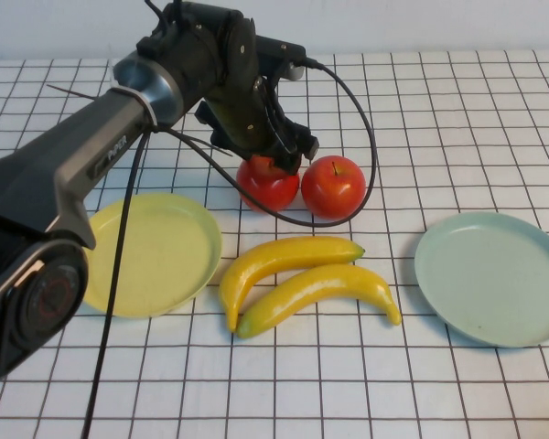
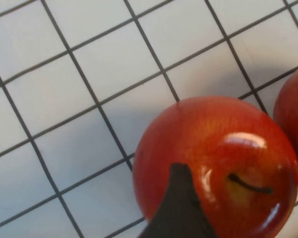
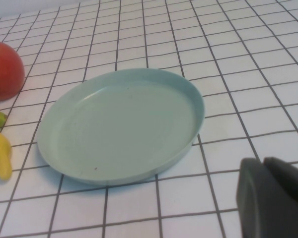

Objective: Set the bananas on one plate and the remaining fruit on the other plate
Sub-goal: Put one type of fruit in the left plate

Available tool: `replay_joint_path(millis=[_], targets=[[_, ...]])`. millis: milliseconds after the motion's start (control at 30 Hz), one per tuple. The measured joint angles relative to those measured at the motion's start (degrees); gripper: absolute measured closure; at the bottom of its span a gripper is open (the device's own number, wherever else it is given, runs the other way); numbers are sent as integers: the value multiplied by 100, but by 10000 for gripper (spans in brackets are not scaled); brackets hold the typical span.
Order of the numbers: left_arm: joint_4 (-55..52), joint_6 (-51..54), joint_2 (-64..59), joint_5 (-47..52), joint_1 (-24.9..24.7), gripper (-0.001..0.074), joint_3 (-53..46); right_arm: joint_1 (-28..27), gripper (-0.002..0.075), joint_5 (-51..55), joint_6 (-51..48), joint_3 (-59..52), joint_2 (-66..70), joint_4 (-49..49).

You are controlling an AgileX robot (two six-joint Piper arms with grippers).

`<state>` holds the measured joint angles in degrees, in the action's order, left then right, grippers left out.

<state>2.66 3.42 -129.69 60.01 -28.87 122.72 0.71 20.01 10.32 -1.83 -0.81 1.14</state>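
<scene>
Two red apples sit side by side on the table, the left apple (image 1: 267, 189) and the right apple (image 1: 333, 186). My left gripper (image 1: 276, 157) is directly over the left apple with its fingers spread across the top. In the left wrist view one dark finger (image 2: 181, 206) lies against this apple (image 2: 223, 148), beside its stem. Two yellow bananas (image 1: 297, 279) lie together in front of the apples. The pale yellow plate (image 1: 156, 251) is at the left and the pale blue-green plate (image 1: 494, 274) at the right, both bare. My right gripper (image 3: 264, 168) is shut and empty, low beside the blue-green plate (image 3: 119, 126).
The white gridded tabletop (image 1: 284, 384) is open in front of the bananas and plates. The left arm (image 1: 91, 165) and its black cables (image 1: 119, 274) cross above the yellow plate. The right wrist view also catches an apple (image 3: 2, 69) and a banana tip (image 3: 0, 153).
</scene>
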Motion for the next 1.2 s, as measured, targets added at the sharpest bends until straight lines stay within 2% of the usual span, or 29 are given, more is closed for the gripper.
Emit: replay_joint_path(millis=[167,367,600,800,1200], targets=[[-14,14,0,0,0,388,0,0,742,0,0,0,0,0],[-25,14,0,0,0,510,0,0,742,0,0,0,0,0],[-110,14,0,0,0,706,0,0,743,0,0,0,0,0],[-308,14,33,0,0,735,0,0,742,0,0,0,0,0],[-703,14,467,479,0,737,369,0,743,0,0,0,0,0]])
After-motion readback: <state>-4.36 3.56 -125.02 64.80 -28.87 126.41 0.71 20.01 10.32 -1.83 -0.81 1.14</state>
